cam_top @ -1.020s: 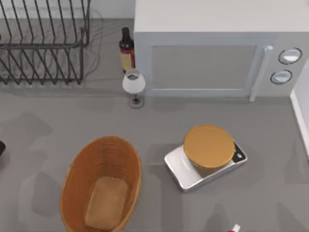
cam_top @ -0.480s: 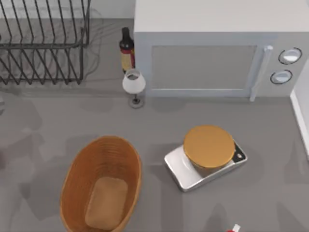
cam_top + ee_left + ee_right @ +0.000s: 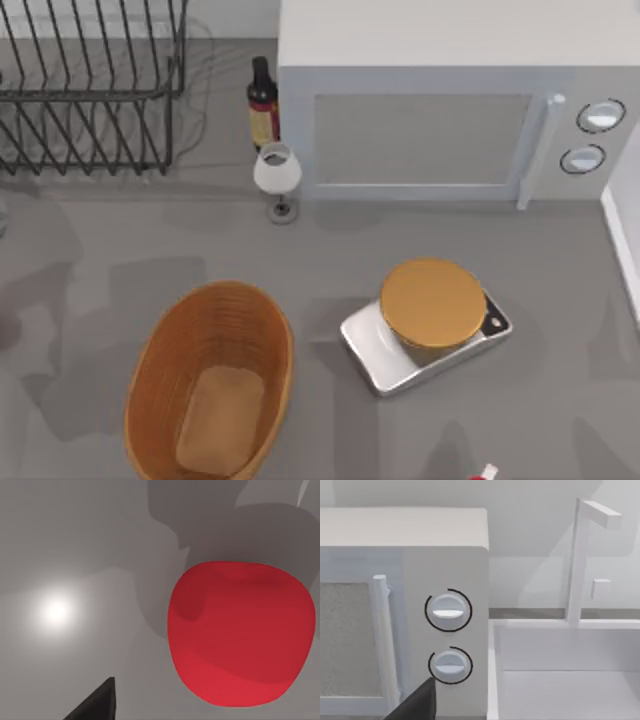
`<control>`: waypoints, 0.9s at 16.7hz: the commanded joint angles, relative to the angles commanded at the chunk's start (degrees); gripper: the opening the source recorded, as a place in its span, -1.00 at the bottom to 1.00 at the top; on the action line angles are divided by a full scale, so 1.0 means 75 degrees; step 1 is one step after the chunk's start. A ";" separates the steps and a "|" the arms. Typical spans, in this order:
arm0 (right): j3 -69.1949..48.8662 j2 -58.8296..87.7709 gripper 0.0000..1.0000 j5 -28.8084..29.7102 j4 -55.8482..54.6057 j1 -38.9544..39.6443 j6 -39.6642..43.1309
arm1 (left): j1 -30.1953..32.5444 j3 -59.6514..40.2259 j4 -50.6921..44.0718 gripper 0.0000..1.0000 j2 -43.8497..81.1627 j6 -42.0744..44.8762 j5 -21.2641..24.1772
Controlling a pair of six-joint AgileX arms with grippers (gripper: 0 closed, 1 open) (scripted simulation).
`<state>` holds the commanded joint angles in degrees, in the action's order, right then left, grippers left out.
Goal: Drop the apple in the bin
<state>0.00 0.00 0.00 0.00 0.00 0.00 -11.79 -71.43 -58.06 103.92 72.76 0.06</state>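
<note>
**Apple on the bench, bin holding nothing**

Where the left wrist view looks down, one dark fingertip [image 3: 95, 702] of the left hand juts in at the frame's edge, and whether that hand stands apart or together I cannot tell. Near it the apple [image 3: 239, 632] rests on the grey bench [image 3: 75, 555], round and bright red, with shadows across the surface around it. The right wrist view likewise catches a single dark fingertip [image 3: 417, 702] of the right hand, whose state I cannot tell either; beyond it stand the microwave [image 3: 405, 610] with its two dials and a white sink [image 3: 565, 680] just beside it.

From above, the bin [image 3: 160, 370] lies at the bench's lower left, its pale tan bottom bare. To its right, apart from it, a silver scale [image 3: 375, 350] carries an orange-topped cylinder [image 3: 432, 302]. A wire dish rack [image 3: 90, 90], a dark bottle [image 3: 262, 105] and a small wine glass [image 3: 277, 175] sit toward the back.
</note>
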 joint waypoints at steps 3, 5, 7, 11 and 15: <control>0.0000 0.0000 1.00 0.0000 0.0000 0.0000 0.0000 | 0.0027 0.0114 0.0147 1.00 0.0048 -0.0018 0.0000; 0.0000 0.0000 1.00 0.0000 0.0000 0.0000 0.0000 | 0.0013 0.0366 0.0591 1.00 0.0247 -0.0016 0.0001; 0.0000 0.0000 1.00 0.0000 0.0000 0.0000 0.0000 | 0.0005 0.0697 0.1272 1.00 0.0518 0.0002 0.0002; 0.0000 0.0000 1.00 0.0000 0.0000 0.0000 0.0000 | -0.0012 0.1153 0.2049 1.00 0.0894 0.0026 0.0004; 0.0000 0.0000 1.00 0.0000 0.0000 0.0000 0.0000 | -0.0012 0.1157 0.2055 0.85 0.0898 0.0026 0.0004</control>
<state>0.00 0.00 0.00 0.00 0.00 0.00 -11.88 -62.75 -42.65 110.66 72.95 0.09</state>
